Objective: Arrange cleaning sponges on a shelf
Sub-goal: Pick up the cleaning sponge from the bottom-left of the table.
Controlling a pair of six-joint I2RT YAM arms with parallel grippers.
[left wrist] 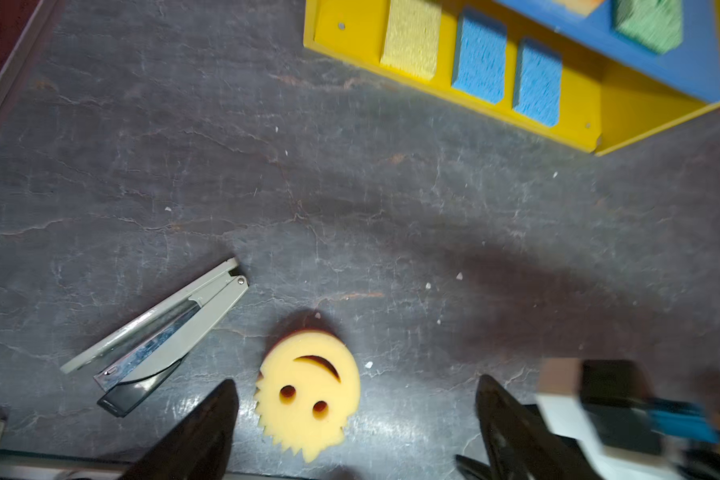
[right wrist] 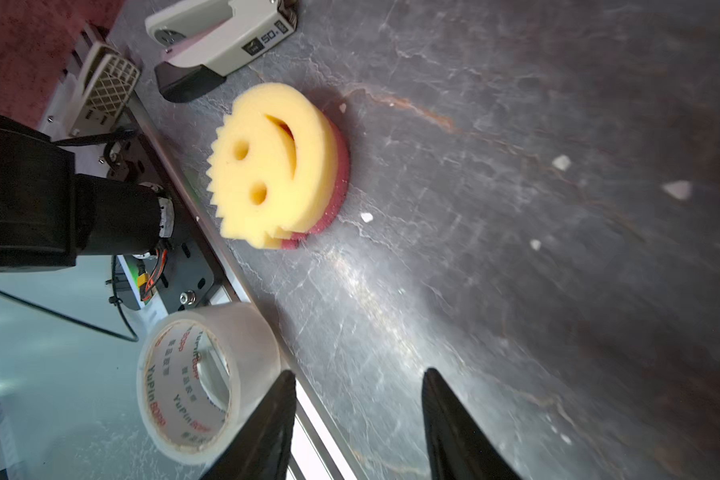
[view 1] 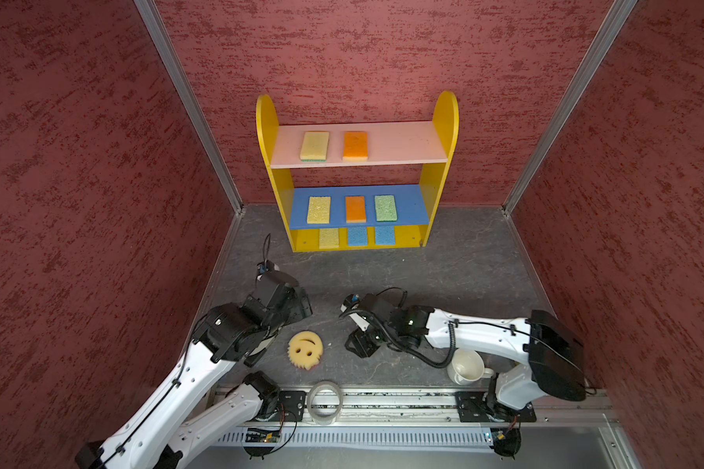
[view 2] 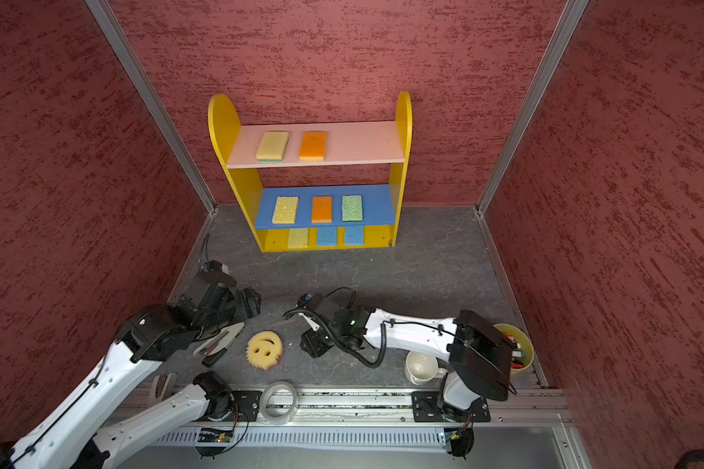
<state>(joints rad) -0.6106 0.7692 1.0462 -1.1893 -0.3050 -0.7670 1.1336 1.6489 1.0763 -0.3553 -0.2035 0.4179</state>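
Clear tape ring (view 1: 324,402) sits on the metal rail at the front edge. White mug (view 1: 466,366) is on the bench (view 1: 444,276) just beside the right arm.

Smiley sponge (view 1: 305,350) lies flat on the bench between the two arms, yellow face up, pink backing down. Grey stapler (left wrist: 159,336) lies just beside it on the left arm's side, partly under that arm in a top view.

Left pincer (left wrist: 355,380): released, fingers spread wide, hanging over the smiley sponge, gripping nothing. Right pincer (right wrist: 358,371): released, fingers apart, nothing between them, pointed toward the smiley sponge and apart from it.

Shelf (view 1: 446,117) stands at the back wall, well apart from both arms.
- Yellow base: low yellow sponge (view 1: 329,238), blue sponge (view 1: 357,236), second blue sponge (view 1: 384,235), in a row and not touching.
- Blue middle board: mid yellow sponge (view 1: 318,210), mid orange sponge (view 1: 355,209), green sponge (view 1: 385,208), spaced apart.
- Pink upper board: top yellow sponge (view 1: 314,145) with a green underside, top orange sponge (view 1: 355,145) beside it.

All eight lie flat.
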